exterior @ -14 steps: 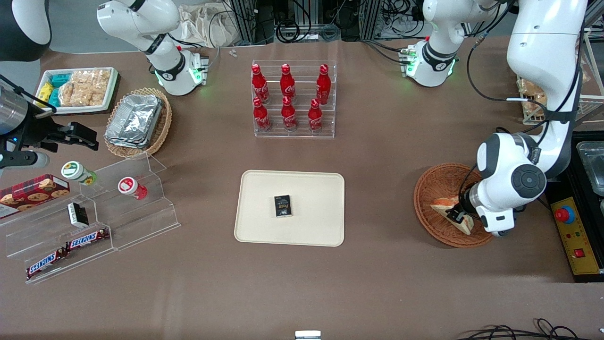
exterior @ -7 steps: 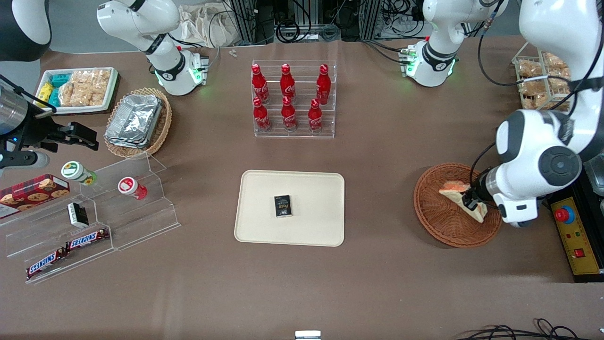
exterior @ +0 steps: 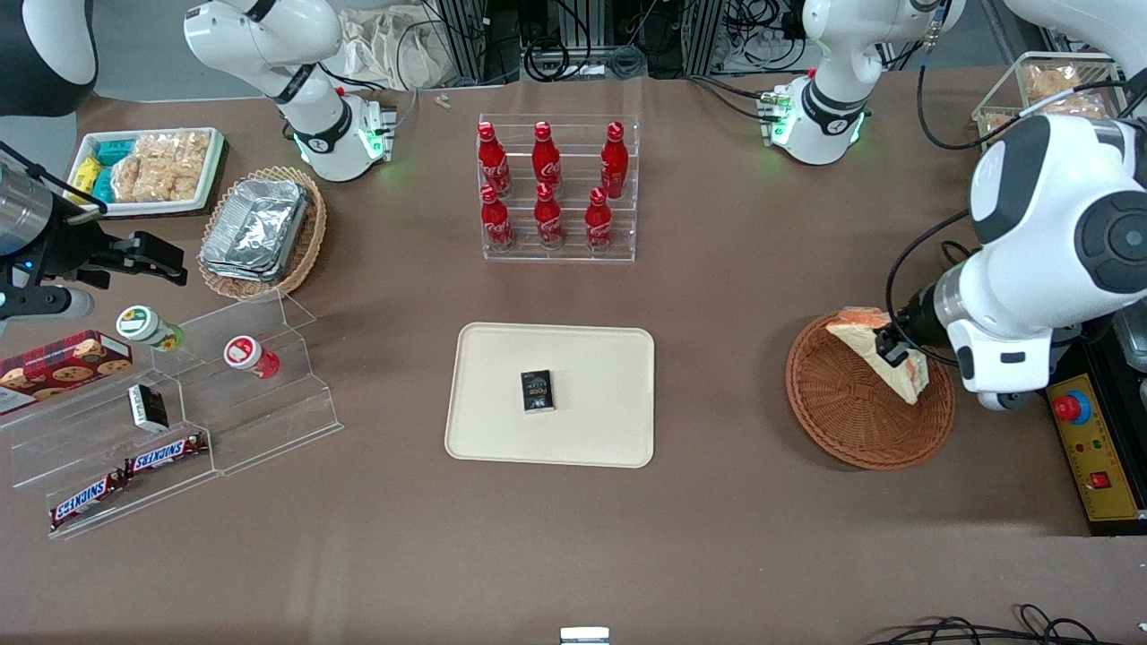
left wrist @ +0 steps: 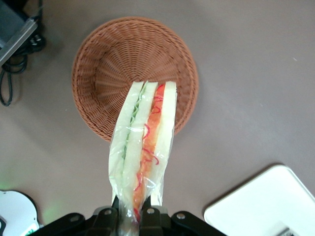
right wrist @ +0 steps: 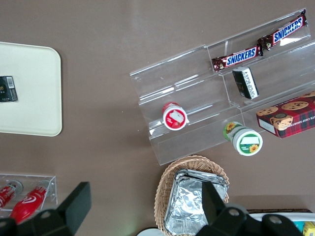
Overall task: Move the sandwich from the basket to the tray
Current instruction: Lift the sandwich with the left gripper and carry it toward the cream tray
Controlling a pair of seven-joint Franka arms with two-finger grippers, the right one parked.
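My left gripper (exterior: pixel 890 351) is shut on the sandwich (exterior: pixel 874 349), a plastic-wrapped wedge of white bread with orange and green filling. It holds the wedge in the air above the reddish-brown wicker basket (exterior: pixel 847 421), over the basket's rim farther from the front camera. In the left wrist view the sandwich (left wrist: pixel 145 147) hangs from the gripper (left wrist: pixel 132 216) with the basket (left wrist: pixel 108 73) lying bare below it. The cream tray (exterior: pixel 591 358) sits mid-table, toward the parked arm from the basket, and a corner of the tray (left wrist: pixel 266 201) shows in the wrist view.
A small black box (exterior: pixel 537 391) lies on the tray. A clear rack of red cola bottles (exterior: pixel 557 188) stands farther from the camera than the tray. A yellow control box with a red button (exterior: pixel 1089 439) sits beside the basket at the working arm's end.
The gripper has lifted the sandwich out of the basket, rising and moving away from the front camera. The basket now holds nothing.
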